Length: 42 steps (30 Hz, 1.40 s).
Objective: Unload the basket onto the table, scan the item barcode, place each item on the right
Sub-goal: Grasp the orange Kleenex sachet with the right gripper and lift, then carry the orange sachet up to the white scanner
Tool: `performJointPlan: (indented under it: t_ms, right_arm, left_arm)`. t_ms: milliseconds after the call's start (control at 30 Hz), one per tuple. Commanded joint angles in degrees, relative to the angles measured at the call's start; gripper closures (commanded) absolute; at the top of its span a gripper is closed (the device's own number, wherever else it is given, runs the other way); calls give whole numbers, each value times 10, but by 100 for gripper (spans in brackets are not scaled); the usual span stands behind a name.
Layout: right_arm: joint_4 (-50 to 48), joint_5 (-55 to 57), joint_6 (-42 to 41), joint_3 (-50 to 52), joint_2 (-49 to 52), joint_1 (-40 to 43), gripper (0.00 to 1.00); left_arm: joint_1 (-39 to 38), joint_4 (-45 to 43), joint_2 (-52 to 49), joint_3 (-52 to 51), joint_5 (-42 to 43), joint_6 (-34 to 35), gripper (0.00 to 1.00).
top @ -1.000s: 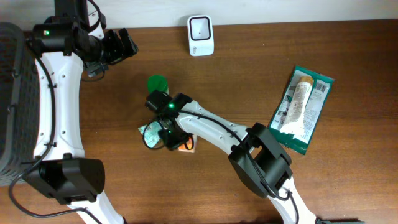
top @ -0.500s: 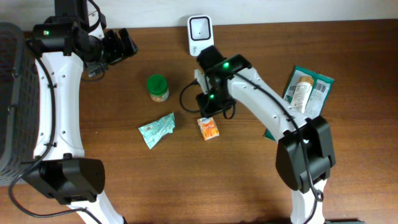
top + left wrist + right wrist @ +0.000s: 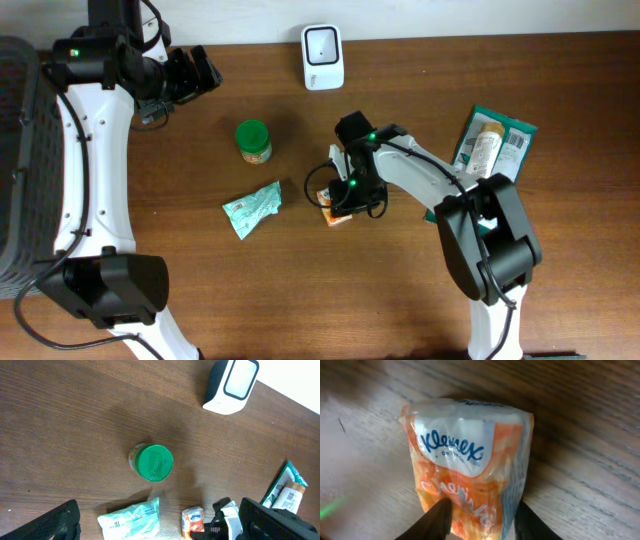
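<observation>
A small orange and white Kleenex tissue pack (image 3: 465,475) lies on the wooden table (image 3: 150,230), also seen from overhead as the tissue pack (image 3: 332,213). My right gripper (image 3: 482,521) reaches down over it, one dark finger (image 3: 437,520) on each side, and it is still closing on the pack. From overhead the right gripper (image 3: 347,193) covers most of the pack. The white barcode scanner (image 3: 322,56) stands at the table's far edge. My left gripper (image 3: 200,72) hangs open and empty at the far left, its view taking in the tissue pack (image 3: 192,521).
A green-lidded jar (image 3: 254,141) stands left of the pack. A crumpled teal packet (image 3: 252,208) lies in front of the jar. A large green packet (image 3: 487,175) lies at the right. A dark mesh basket (image 3: 18,160) borders the left edge.
My right arm swung from the teal packet up towards the scanner, then came down onto the tissue pack and began to close round it. The left arm has not moved.
</observation>
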<state>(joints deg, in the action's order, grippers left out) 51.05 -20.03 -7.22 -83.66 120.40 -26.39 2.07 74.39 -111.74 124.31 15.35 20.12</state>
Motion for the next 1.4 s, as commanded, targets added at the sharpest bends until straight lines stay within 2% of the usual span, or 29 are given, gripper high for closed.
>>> performJointPlan:
  t_ms: [0, 33, 100, 267, 400, 500, 633, 733, 900, 1067, 1367]
  right_arm:
    - [-6, -3, -8, 7, 12, 2, 82]
    - [-9, -4, -8, 7, 12, 2, 90]
    - [-10, -5, -8, 6, 12, 2, 96]
    - [1, -27, -5, -2, -21, 3, 96]
    - [39, -73, 28, -23, -105, 25, 96]
    - [49, -159, 40, -34, -170, 58, 96]
    - [49, -302, 41, -34, -203, 112, 96]
    - [73, -398, 103, -36, -214, 156, 96]
    - [191, -397, 195, -68, -221, 182, 96]
    - [245, -419, 220, -122, -221, 182, 96]
    - [253, -460, 220, -132, -221, 214, 96]
  left_arm:
    - [2, 1, 9, 5, -4, -5, 1]
    - [2, 1, 9, 5, -4, -5, 1]
    - [2, 1, 9, 5, -4, -5, 1]
    - [2, 1, 9, 5, -4, -5, 1]
    - [2, 1, 9, 5, -4, -5, 1]
    - [2, 1, 9, 5, -4, -5, 1]
    - [2, 1, 9, 5, -4, -5, 1]
    - [2, 1, 9, 5, -4, -5, 1]
    - [2, 1, 9, 5, -4, -5, 1]
    - [2, 1, 9, 5, -4, -5, 1]
    - [2, 1, 9, 5, -3, -5, 1]
